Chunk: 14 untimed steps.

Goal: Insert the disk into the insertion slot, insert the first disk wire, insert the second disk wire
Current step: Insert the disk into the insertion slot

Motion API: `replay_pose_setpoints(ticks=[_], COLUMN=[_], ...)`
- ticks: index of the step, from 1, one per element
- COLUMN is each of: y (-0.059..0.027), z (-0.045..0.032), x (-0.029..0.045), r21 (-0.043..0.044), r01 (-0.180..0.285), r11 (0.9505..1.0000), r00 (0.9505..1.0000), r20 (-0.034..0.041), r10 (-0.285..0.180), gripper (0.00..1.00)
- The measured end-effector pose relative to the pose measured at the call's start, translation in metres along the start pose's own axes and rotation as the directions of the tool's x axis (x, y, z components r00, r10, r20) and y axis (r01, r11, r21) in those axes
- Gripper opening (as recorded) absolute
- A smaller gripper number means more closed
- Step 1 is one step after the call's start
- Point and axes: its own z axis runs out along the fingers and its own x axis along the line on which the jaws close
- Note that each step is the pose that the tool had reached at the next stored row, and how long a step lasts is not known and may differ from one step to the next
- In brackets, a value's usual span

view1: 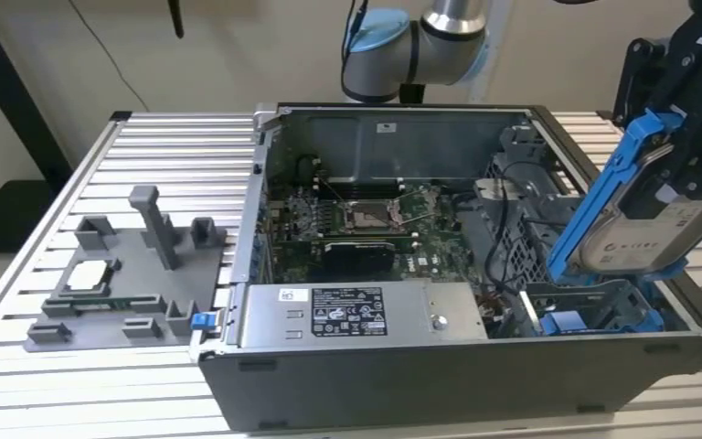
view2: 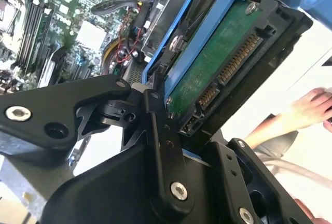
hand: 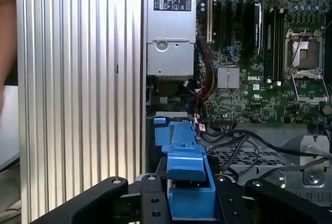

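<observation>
- Black metal claw (hand: 189, 190), closest to us in both wrist views, is clenching on the flat silver-grey disk (view2: 218, 63) by its bright blue plastic carrier; we are seeing the disk's green circuit board and connector.
- We are seeing the disk hanging tilted on edge at the exterior view's right, white label outward, just above the narrow grey metal insertion slot (view1: 589, 302) with blue trim, not seated in it.
- We are finding the open dark grey computer case (view1: 449, 389) sitting on the slatted aluminium worktop (view1: 168, 146), with a green motherboard (view1: 364, 219) and a grey labelled power-supply box (view1: 351, 315) inside.
- We are noticing a person's hand (view2: 306, 110) showing beyond the disk.
</observation>
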Motion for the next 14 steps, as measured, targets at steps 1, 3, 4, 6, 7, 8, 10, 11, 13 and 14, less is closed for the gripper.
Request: replay_pose_setpoints(ticks=[1,3,4,6,7,8,10,11,13,14], y=[0.0000,-0.0001,-0.0001,-0.0002,-0.0003,-0.0003,-0.0003,-0.0003,-0.0003,-0.0004], z=[0.0007,0.0024,0.0033,0.0049,0.0057,0.0065,0.0081,0.0090,0.0105,0.0112], x=[0.0000,0.0000,0.0000,0.0000,0.0000,0.0000,0.0000,0.0000,0.0000,0.0000], r21=[0.0000,0.0000,0.0000,0.0000,0.0000,0.0000,0.0000,0.0000,0.0000,0.0000], r01=[0.000,0.000,-0.001,-0.001,-0.001,-0.001,-0.001,-0.002,-0.002,-0.002], r11=[1.0000,1.0000,1.0000,1.0000,1.0000,1.0000,1.0000,1.0000,1.0000,1.0000], r00=[1.0000,1.0000,1.0000,1.0000,1.0000,1.0000,1.0000,1.0000,1.0000,1.0000], r20=[0.0000,0.0000,0.0000,0.0001,0.0000,0.0000,0.0000,0.0001,0.0000,0.0000], r10=[0.000,0.000,0.001,0.001,0.001,0.001,0.001,0.002,0.002,0.002], gripper=[0.00,0.00,0.00,0.00,0.00,0.00,0.00,0.00,0.00,0.00])
